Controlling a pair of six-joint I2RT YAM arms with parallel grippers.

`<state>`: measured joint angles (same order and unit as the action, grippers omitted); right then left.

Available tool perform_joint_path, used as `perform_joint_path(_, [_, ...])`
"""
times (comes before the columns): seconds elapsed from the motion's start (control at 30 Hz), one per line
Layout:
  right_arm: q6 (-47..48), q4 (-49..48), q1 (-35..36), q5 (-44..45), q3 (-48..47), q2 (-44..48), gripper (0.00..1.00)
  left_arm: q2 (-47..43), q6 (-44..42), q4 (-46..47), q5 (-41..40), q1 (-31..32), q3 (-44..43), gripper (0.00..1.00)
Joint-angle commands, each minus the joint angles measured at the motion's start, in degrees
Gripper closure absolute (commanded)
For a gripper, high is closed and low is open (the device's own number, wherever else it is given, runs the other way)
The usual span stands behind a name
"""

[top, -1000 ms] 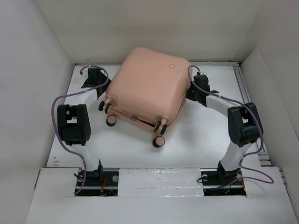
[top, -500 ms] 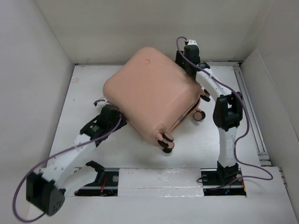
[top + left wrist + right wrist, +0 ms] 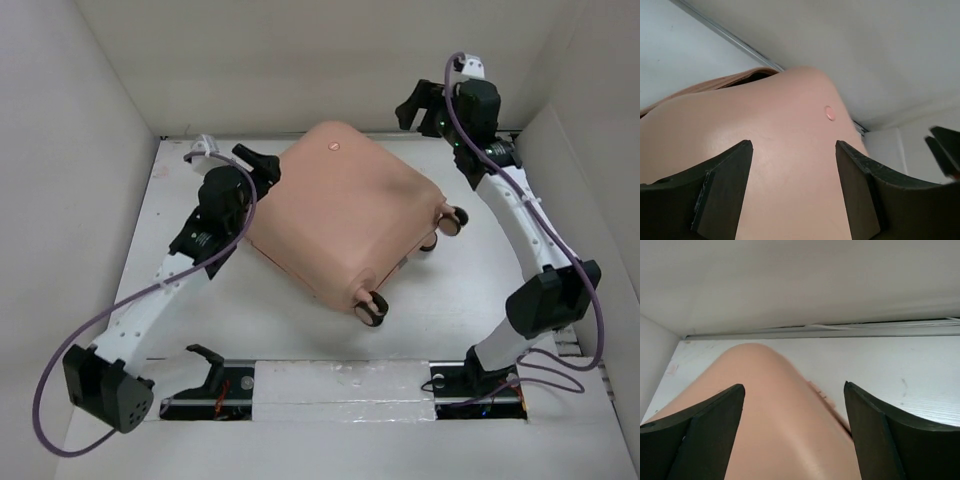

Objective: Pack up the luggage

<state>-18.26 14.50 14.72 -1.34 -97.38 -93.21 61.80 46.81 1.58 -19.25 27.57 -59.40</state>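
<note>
Since earlier the luggage [image 3: 345, 215] has turned and the right gripper [image 3: 418, 108] has risen clear. We see it open above the surface [image 3: 300, 330]; wheels [image 3: 372, 308] show only from above. By its far-left corner sits the left gripper [image 3: 262, 165]. Both pairs of fingers [image 3: 722, 190] spread.

Lab-type robot test cell; plain white panel walls [image 3: 70, 180], white table [image 3: 450, 300], bolted-down arm bases [image 3: 475, 378]

luggage [image 3: 345, 215] flat on table [image 3: 300, 330] centre, wheels [image 3: 372, 309] near-right; left gripper [image 3: 262, 166] at its left edge, right gripper [image 3: 408, 110] behind, far right.
</note>
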Motion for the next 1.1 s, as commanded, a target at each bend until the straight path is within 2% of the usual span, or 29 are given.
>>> perform_joint_path(0.0, [-0.81, 0.53, -3.29, 2.12, 1.85, 1.36, 0.14, 2.96, -0.05, 7.2, 2.97, -4.0, -3.96, 0.37])
perform_joint_path(0.03, [-1.51, 0.53, -3.99, 3.44, 4.37, 2.58, 0.18, 3.93, -0.66, 7.81, 2.99, -4.89, -4.93, 0.37])
perform_joint_path(0.1, [-1.51, -1.47, -4.0, 4.51, 7.98, 8.11, 0.36, 6.48, -1.37, 5.98, 4.73, -7.08, -9.76, 0.37])
perform_joint_path(0.13, [-2.3, -2.02, -4.52, 5.55, 12.26, 10.39, 0.5, 9.45, -1.37, 5.45, 7.01, -10.66, -11.43, 0.37])
perform_joint_path(0.17, [-3.26, -2.02, -4.53, 6.26, 14.92, 12.94, 0.78, 11.04, -2.06, 5.45, 8.68, -12.26, -12.84, 0.37])
perform_joint_path(0.2, [-4.66, -3.15, -3.83, 6.27, 17.9, 18.79, 0.88, 12.8, -2.07, 4.23, 9.48, -13.76, -15.98, 0.37])
perform_joint_path(0.23, [-5.55, -4.21, -2.26, 7.75, 25.67, 22.16, 0.96, 16.47, -2.07, 3.09, 10.01, -16.64, -17.49, 0.37])
perform_joint_path(0.27, [-6.69, -5.35, -1.28, 8.72, 30.1, 25.67, 1.0, 18.25, -2.07, 2.46, 10.63, -17.98, -18.55, 0.37])
perform_joint_path(0.3, [-8.79, -6.75, -0.32, 9.25, 34.67, 32.5, 1.0, 20.09, -2.07, 2.46, 11.24, -19.38, -19.95, 0.37])
perform_joint_path(0.4, [-11.09, -9.14, 2.94, 13.37, 49.01, 41.68, 1.0, 29.06, -3.29, -2.08, 16.95, -24.13, -23.73, 0.37])
perform_joint_path(0.43, [-11.7, -6.97, 3.64, 14.26, 51.57, 47.01, 1.0, 30.99, -4.0, -2.72, 17.74, -24.67, -25.4, 0.38])
perform_joint_path(0.5, [-12.32, -3.62, 5.4, 16.11, 56.66, 51.53, 1.0, 35.66, -4.53, -3.25, 19.76, -25.28, -25.42, 0.38])
perform_joint_path(0.53, [-12.32, -2.65, 6.1, 16.89, 58.08, 55.12, 1.0, 36.54, -4.53, -3.25, 20.38, -25.29, -23.59, 0.38])
perform_joint_path(0.63, [-13.46, -0.53, 7.69, 16.2, 62.66, 57.17, 1.0, 37.69, -2.17, 3.22, 24.33, -25.29, -18.23, 0.39])
perform_joint_path(0.73, [-13.47, -4.91, 8.48, 12.78, 64.6, 52.27, 1.0, 37.08, -0.93, 7.37, 25.92, -24.5, -10.93, 0.39])
perform_joint_path(0.8, [-12.94, -10.33, 9.0, 11.28, 64.6, 43.76, 1.0, 36.37, -0.4, 9.57, 25.92, -23.71, -6.27, 0.41])
perform_joint_path(0.87, [-11.71, -12.21, 9.53, 9.43, 59.96, 37.52, 1.0, 33.66, -0.4, 12.8, 25.92, -21.87, -2.5, 0.41])
perform_joint_path(0.9, [-11.19, -14.74, 9.54, 9.43, 58.29, 31.74, 1.0, 32.6, 0.21, 13.7, 25.92, -21.34, 1.78, 0.41])
perform_joint_path(1.03, [-8.9, -18.44, 11.46, 7.15, 46.61, 18.53, 1.0, 25.93, 2.41, 19.33, 24.7, -18.79, 13.41, 0.43])
perform_joint_path(1.07, [-8.29, -18.46, 12.08, 6.62, 41.01, 15.63, 1.0, 23.13, 2.41, 20.12, 24.17, -17.74, 15.6, 0.43])
